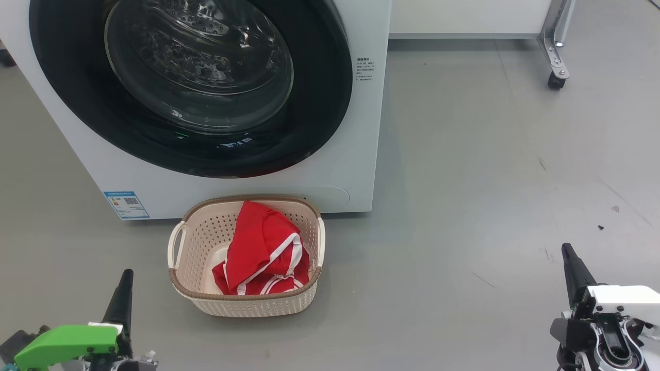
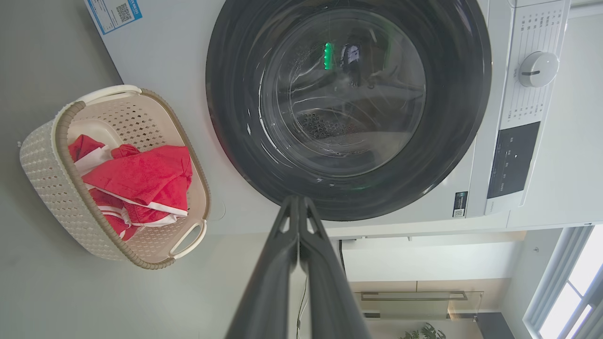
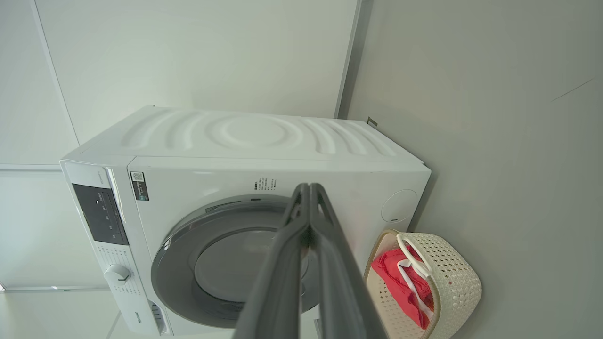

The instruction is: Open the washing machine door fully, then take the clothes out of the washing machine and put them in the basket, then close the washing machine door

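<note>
The task looks finished: the door (image 1: 198,72) sits shut on the washing machine (image 1: 356,154), and the red clothes (image 1: 263,252) lie in the basket (image 1: 247,198) just before it. The left fingers (image 1: 122,293) and right fingers (image 1: 573,270) are clenched, empty.

Grey floor (image 1: 490,180), white wall (image 3: 188,56), bright window (image 2: 570,292)

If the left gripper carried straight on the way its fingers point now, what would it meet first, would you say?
Most likely the washing machine door: in the left wrist view the closed left gripper lines up with its black rim. How far off it is, I cannot tell.
</note>
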Controlling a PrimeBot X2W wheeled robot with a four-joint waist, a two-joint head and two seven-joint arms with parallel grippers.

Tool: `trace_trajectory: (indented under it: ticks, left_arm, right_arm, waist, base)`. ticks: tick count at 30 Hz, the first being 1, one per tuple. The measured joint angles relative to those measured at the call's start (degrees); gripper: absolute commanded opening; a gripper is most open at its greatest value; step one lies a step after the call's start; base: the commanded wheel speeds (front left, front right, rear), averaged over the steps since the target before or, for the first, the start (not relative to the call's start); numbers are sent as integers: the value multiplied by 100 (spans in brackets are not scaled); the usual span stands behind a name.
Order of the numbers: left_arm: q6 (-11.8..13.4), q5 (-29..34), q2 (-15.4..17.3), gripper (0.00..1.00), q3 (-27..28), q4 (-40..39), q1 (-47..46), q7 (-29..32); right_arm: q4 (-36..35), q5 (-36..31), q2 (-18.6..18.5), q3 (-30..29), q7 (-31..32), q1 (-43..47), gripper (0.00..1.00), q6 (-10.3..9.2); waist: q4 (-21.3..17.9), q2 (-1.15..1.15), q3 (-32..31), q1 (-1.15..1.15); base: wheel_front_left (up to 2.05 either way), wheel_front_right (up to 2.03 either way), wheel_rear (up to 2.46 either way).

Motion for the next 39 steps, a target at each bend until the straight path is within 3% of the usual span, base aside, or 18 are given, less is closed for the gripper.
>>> trace_trajectory:
  ticks: [5,39]
  left_arm:
    - [-4,-257,0,0,44,-11,-66,74]
    - [-4,-257,0,0,65,-18,-70,74]
  right_arm:
    - [0,291,3,-62,74,-19,0,5]
    - [-3,314,4,-62,88,-23,0,35]
  waist:
    - [2,0,0,0]
    - [2,0,1,0]
  base:
    - [0,0,0]
    - [0,0,0]
